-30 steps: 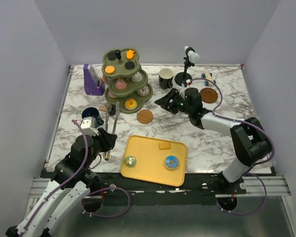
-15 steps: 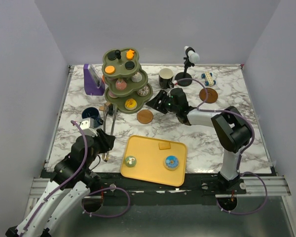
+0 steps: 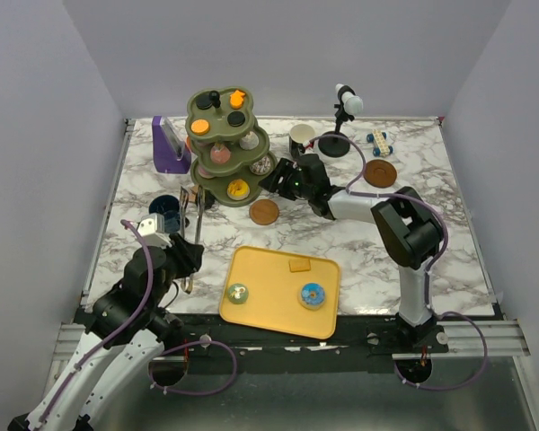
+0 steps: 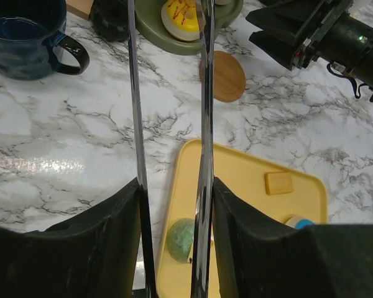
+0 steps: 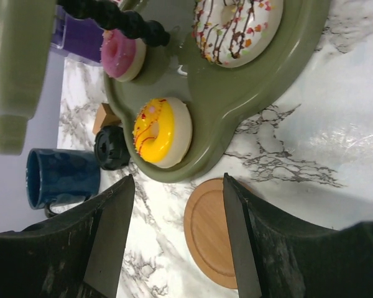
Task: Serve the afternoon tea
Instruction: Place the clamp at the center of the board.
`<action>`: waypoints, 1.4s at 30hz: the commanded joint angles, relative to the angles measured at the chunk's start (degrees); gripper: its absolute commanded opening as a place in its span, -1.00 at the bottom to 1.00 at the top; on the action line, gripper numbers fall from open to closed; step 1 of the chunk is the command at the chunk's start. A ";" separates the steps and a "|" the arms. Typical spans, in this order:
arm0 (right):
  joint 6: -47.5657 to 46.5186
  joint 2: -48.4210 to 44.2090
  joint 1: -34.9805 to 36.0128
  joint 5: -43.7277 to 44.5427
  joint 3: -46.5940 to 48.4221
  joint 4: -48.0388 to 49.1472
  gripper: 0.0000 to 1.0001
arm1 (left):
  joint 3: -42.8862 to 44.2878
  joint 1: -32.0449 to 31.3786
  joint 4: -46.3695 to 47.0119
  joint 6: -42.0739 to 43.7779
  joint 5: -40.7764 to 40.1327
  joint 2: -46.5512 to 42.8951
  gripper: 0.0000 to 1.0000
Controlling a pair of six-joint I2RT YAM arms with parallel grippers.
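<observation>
left gripper point(image 4: 174, 183): fingers clamped on the outsides of the metal tongs point(image 4: 205, 93). The tong arms stand apart with nothing between them. Their tips run out of the wrist view; from above they end just beside the bottom tier of the olive-green three-tier stand point(image 5: 248, 87).

right gripper point(image 5: 177, 183): jaws spread, holding nothing, low over the marble tabletop point(image 3: 368, 260) and pointed at that same tier. Between its fingers sit the tier rim and a round wooden coaster point(image 5: 208, 233), flat on the tabletop just beside the rim.

On that tier are a yellow-iced doughnut point(image 5: 161, 133) and a white chocolate-drizzled doughnut point(image 5: 236, 28). A pink-iced doughnut point(image 5: 121, 53) sits further in; can't tell which tier. A black knob-like object point(image 5: 112, 147) lies on the tabletop just beside the stand, with the dark-blue mug point(image 5: 59, 177) past it toward the left edge.

The stand is left of centre, toward the far edge.

The yellow tray point(image 3: 269, 283) is at the middle of the near edge. It carries a green-topped treat point(image 3: 239, 292), a blue-iced doughnut point(image 3: 312, 294) and a tan biscuit point(image 3: 298, 265).

The black cream-lined mug point(image 3: 301, 141) is right of the stand, near the far edge. A second coaster point(image 3: 379, 172) lies further toward the right edge.

The purple holder point(image 3: 169, 145) is in the far-left corner, and the black stand with a white ball top point(image 3: 341, 117) is at the far edge.
</observation>
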 commanded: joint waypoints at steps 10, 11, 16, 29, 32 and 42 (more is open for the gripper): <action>-4.52 -11.19 3.88 5.22 -8.71 -5.33 0.36 | 2.20 -0.37 0.08 1.63 -2.50 -1.44 0.04; -5.27 -13.05 4.46 6.00 -10.11 -6.22 0.38 | 2.18 -0.31 0.57 1.83 -1.77 -1.10 0.04; -8.18 -23.34 6.28 6.99 -16.78 -9.07 0.45 | 1.75 -0.26 2.27 2.06 0.43 0.60 0.04; -5.57 -48.23 6.74 6.89 -34.07 -12.51 0.60 | -3.60 -3.08 19.21 -3.45 12.09 12.00 0.01; -6.07 -53.44 6.74 11.03 -34.35 -16.08 0.63 | -2.49 -6.83 22.06 -3.35 10.26 16.61 0.01; -5.48 -70.74 6.64 28.84 -33.71 -33.15 0.71 | 9.18 -20.74 27.57 -1.66 3.55 39.70 0.01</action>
